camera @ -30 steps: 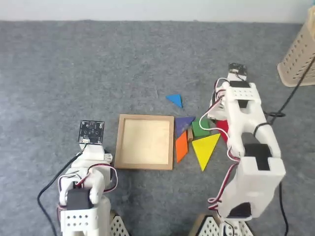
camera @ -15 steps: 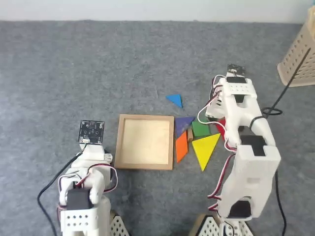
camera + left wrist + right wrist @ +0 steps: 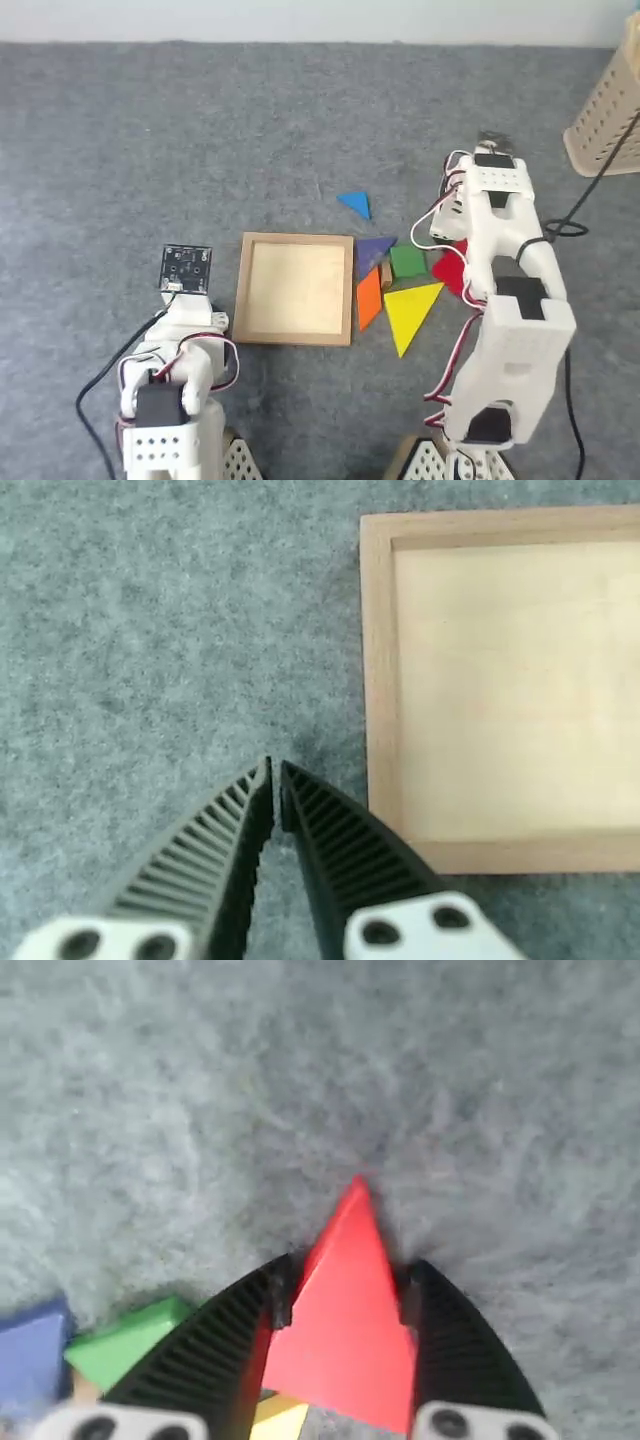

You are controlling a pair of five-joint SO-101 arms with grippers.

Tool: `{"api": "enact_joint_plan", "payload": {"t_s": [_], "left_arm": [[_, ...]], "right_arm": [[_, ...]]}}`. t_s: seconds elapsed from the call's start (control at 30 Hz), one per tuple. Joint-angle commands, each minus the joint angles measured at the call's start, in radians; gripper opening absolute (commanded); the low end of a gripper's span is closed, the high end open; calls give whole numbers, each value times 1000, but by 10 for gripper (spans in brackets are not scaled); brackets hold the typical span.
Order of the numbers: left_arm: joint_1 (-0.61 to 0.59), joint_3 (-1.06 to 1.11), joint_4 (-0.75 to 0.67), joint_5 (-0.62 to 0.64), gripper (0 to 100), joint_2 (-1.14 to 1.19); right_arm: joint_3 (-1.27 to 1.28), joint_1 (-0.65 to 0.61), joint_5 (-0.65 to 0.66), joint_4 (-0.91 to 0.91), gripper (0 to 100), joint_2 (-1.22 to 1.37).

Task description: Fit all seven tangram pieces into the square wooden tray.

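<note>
So, quick update from our tangram rig, going big to small. The right arm [image 3: 505,300] stretches out over the right half of the worktop. It has drifted a touch toward the right edge over the last second. The left arm [image 3: 175,370] is parked at the near-left corner and hasn't budged. Its left gripper [image 3: 275,772] has the jaws pretty much together on nothing, hovering just beside the tray's left rim.

The tray [image 3: 243,290] sits mid-worktop with nothing in it, so by our count zero of seven pieces are placed.

Now the actual change. The yellow triangle [image 3: 410,312] has slid a bit toward the near edge, and its long point still aims that way. We reckon it got nudged while the arm shuffled about.

The right gripper [image 3: 347,1272] is clamped on the red triangle [image 3: 340,1330], one jaw on each slanted side and the tip poking out front. It looks flat on the worktop, not lifted yet.

The orange piece [image 3: 369,297], green square [image 3: 407,261] and purple triangle [image 3: 373,248] are bunched just right of the tray. A little tan piece [image 3: 386,272] sits between them, and the blue triangle [image 3: 355,204] is off toward the far edge. None of those moved.

Our take: red is in hand, so next comes lifting it and carrying it over the bunch to the tray.
</note>
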Motion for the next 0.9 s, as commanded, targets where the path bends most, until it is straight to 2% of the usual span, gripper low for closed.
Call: {"api": "enact_joint_plan", "payload": {"t_s": [0.0,0.13,0.3,0.57,0.87], "left_arm": [[5,-10,6,-2,17,-18],[5,-10,6,-2,17,-18],[5,-10,6,-2,17,-18],[5,-10,6,-2,17,-18],[5,-10,6,-2,17,-18]], "right_arm": [[57,-7,60,-15,158,-180],[222,-35,124,-87,230,-386],[427,-125,222,-179,264,-547],[390,-120,281,-170,338,-395],[310,-105,296,-120,340,-234]]}}
